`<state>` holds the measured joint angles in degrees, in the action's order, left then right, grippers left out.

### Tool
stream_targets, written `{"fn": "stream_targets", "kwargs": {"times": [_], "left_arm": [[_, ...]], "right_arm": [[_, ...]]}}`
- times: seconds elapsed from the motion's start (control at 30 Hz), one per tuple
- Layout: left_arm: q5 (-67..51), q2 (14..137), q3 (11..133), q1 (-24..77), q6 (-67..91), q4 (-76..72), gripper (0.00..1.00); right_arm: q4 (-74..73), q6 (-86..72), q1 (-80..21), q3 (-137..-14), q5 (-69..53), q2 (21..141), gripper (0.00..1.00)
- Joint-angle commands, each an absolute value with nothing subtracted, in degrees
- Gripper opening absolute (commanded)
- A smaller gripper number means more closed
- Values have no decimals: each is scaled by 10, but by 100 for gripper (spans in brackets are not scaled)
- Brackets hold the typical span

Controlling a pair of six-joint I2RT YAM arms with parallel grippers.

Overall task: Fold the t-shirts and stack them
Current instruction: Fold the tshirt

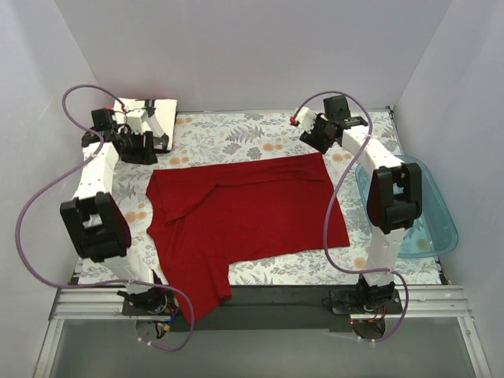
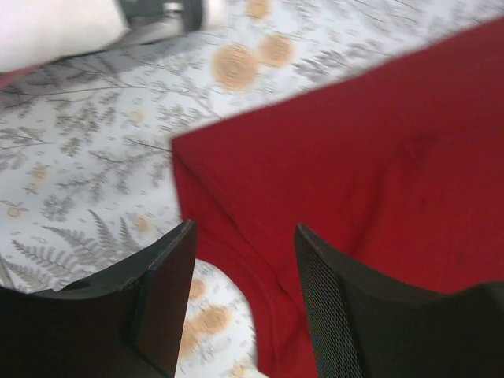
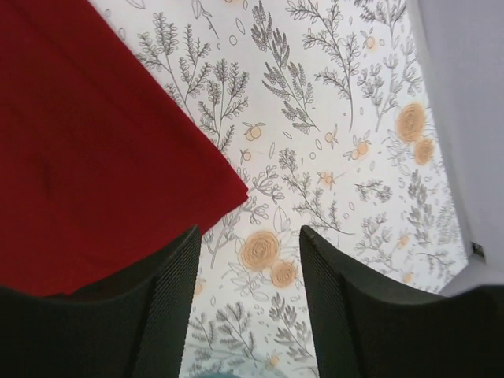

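Observation:
A large plain dark red t-shirt (image 1: 244, 216) lies spread on the floral table cloth (image 1: 236, 138), its far part folded over and one part hanging off the near edge. My left gripper (image 1: 146, 147) is open above the shirt's far left corner (image 2: 331, 181), holding nothing. My right gripper (image 1: 313, 134) is open above bare cloth just past the shirt's far right corner (image 3: 102, 157), holding nothing. A white-and-reddish bundle (image 1: 153, 106) lies at the far left corner behind the left arm; its print cannot be made out.
A translucent teal tub (image 1: 421, 209) stands at the right edge beside the right arm. White walls close in the back and both sides. The table's near edge has a metal rail (image 1: 260, 303) with the arm bases.

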<state>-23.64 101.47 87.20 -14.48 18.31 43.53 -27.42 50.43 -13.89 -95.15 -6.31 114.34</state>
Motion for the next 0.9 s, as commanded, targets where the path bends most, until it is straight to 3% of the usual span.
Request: {"fn": "stream_targets", "kwargs": {"times": [0.0,0.23,0.5,0.73,0.87], "left_arm": [[-282,915,795,-109,146,478,52],[-223,819,647,29,125,476,52],[-101,822,559,123,105,406,52],[-65,868,592,140,113,350,51],[-54,896,596,161,93,343,45]], "right_arm": [[-328,540,-140,-921,-108,1101,57],[-357,590,-145,-862,-91,1106,53],[-357,593,-147,-871,-82,1151,54],[-361,566,-166,-882,-91,1142,54],[-360,562,-166,-880,-84,1138,53]]}}
